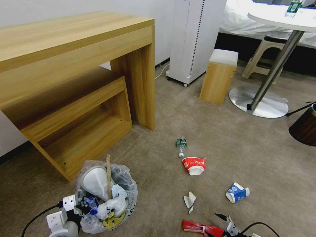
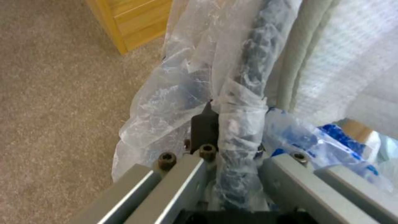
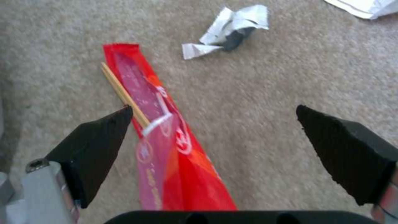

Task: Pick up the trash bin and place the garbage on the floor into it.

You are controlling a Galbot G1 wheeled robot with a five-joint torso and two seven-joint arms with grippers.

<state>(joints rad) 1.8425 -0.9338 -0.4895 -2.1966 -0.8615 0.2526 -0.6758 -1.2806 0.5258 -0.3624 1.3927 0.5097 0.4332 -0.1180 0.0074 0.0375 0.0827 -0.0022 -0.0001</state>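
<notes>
Currently logged, working outward from the red wrapper (image 3: 182, 155), my chosen landmark.

Right gripper (image 3: 215, 124): jaws spread wide, empty, poised directly over the red wrapper, one finger tip just beside the wooden stick (image 3: 124, 93) that lies along the wrapper's edge. I judge this the step in hand: taking the wrapper. To do it well I would centre the jaws across the wrapper's narrow width, bring the tips down to the floor (image 3: 269, 102), and close so the stick comes along or is cleanly left.

Crumpled paper (image 3: 232, 31): near the wrapper's far end, apart from it.

Left gripper (image 2: 232, 137): clamped on the bagged rim of the trash bin (image 1: 108, 197), well to the left of the wrapper. The bin already carries a white slipper (image 1: 95, 181) and an upright stick (image 1: 108, 174).

Paper bowl (image 1: 194, 164), green-label bottle (image 1: 181, 144), blue-white carton (image 1: 237, 192): all beyond the wrapper, still on the carpet.

I would keep the bin steady and level meanwhile.
</notes>
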